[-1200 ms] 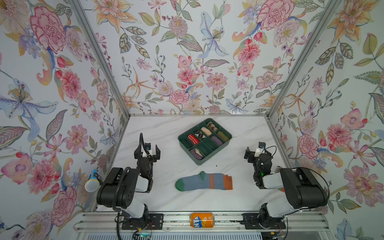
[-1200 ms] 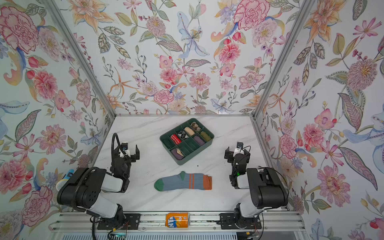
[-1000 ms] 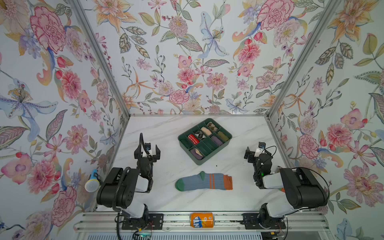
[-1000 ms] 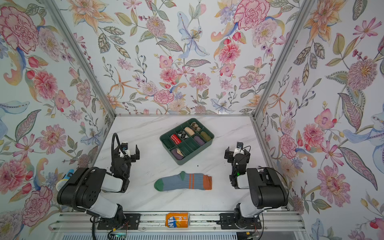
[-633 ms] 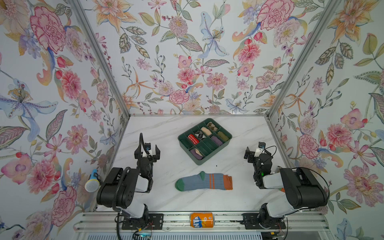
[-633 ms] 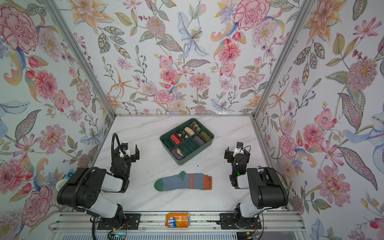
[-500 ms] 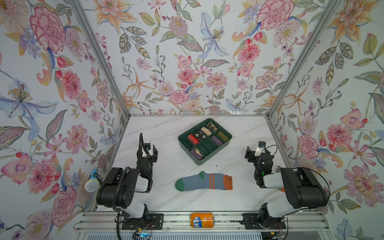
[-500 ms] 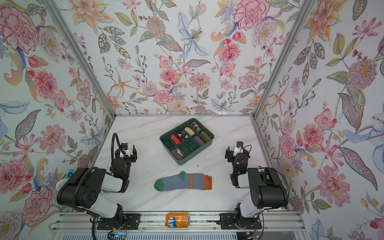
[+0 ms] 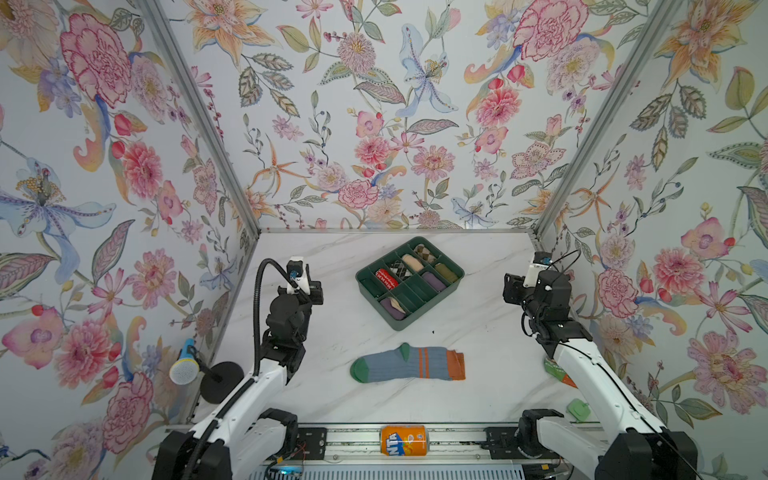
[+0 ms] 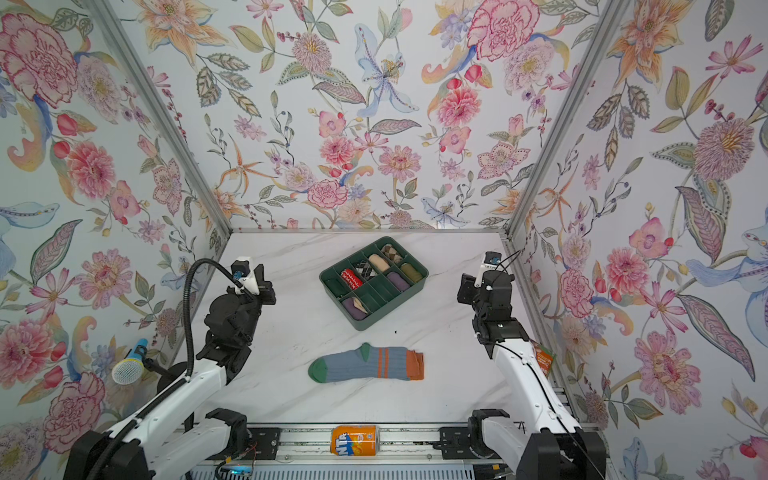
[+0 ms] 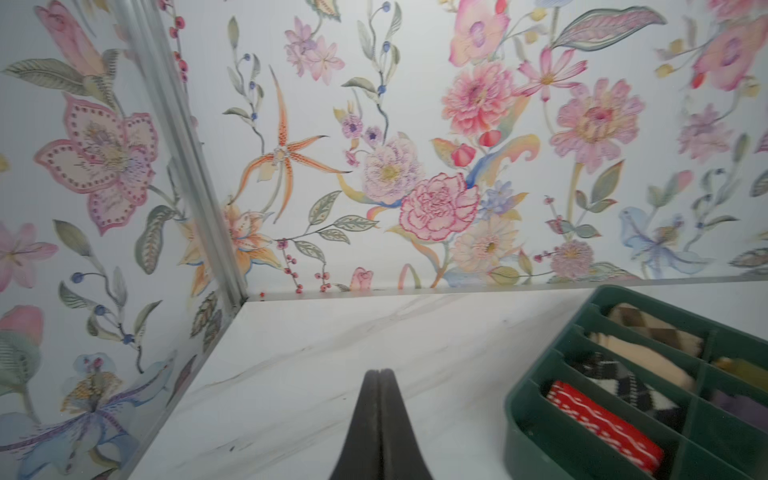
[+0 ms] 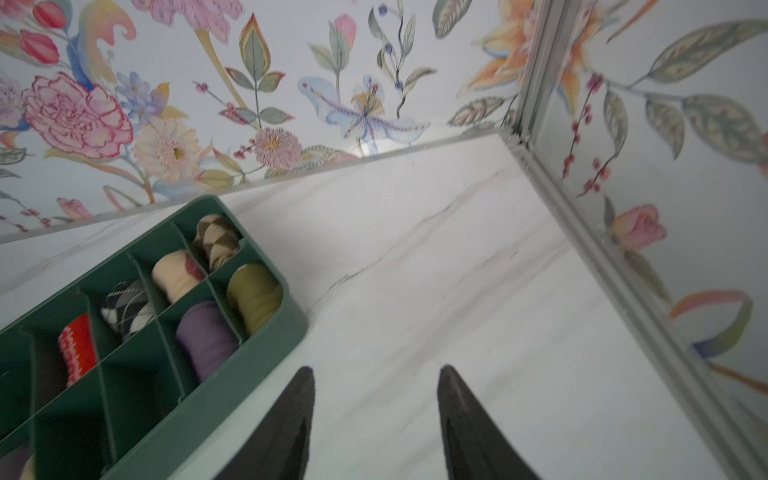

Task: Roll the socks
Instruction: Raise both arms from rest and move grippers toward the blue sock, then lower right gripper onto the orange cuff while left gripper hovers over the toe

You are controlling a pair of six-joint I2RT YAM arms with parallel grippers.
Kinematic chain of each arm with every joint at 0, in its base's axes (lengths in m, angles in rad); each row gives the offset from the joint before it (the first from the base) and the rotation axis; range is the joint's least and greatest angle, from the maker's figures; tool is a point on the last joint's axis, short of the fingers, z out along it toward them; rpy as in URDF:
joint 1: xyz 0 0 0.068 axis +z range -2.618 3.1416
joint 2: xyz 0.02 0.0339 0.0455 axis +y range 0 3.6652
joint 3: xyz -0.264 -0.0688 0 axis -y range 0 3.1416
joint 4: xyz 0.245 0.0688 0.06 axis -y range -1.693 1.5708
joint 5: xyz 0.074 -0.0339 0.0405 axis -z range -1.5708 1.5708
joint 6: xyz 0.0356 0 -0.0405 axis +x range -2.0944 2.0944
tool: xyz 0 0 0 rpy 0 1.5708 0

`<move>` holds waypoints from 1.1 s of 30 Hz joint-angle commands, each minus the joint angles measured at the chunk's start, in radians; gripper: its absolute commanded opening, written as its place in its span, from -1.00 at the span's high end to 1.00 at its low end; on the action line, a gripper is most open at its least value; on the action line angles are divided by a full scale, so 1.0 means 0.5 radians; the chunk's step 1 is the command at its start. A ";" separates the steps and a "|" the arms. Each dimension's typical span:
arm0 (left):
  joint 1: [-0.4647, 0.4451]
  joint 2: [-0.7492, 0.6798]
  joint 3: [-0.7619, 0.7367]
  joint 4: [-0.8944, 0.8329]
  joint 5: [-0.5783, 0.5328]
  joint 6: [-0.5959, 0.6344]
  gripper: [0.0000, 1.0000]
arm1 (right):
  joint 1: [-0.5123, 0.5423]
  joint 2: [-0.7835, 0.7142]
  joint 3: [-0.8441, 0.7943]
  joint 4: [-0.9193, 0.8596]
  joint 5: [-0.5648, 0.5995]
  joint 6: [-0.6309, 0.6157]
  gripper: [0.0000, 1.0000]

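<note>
The socks lie flat near the table's front middle. They are grey-blue, with a green toe at the left and an orange cuff at the right. My left gripper hovers left of the green tray, well back from the socks. In the left wrist view it is shut, with nothing between its fingers. My right gripper hangs at the right, far from the socks. In the right wrist view it is open over bare marble.
A green divided tray holding rolled socks stands behind the socks. An orange soda can lies on the front rail. A microphone stands by the left wall. Floral walls close in three sides.
The left jaws went from open to fully shut. The right jaws narrowed but still stand apart. The socks and tray have not moved.
</note>
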 commanded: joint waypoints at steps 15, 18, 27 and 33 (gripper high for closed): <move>-0.917 0.157 0.122 -1.058 -0.172 -0.331 1.00 | 0.941 -0.398 -0.456 -1.057 0.055 1.058 0.48; -0.917 0.201 0.128 -1.073 -0.143 -0.327 1.00 | 1.032 -0.311 -0.507 -0.925 0.045 1.126 0.50; -0.917 0.391 0.156 -1.025 -0.019 -0.347 1.00 | 1.093 -0.040 -0.564 -0.623 -0.033 1.159 0.55; -0.911 0.451 0.172 -0.975 0.024 -0.354 1.00 | 1.090 0.034 -0.598 -0.528 -0.049 1.150 0.56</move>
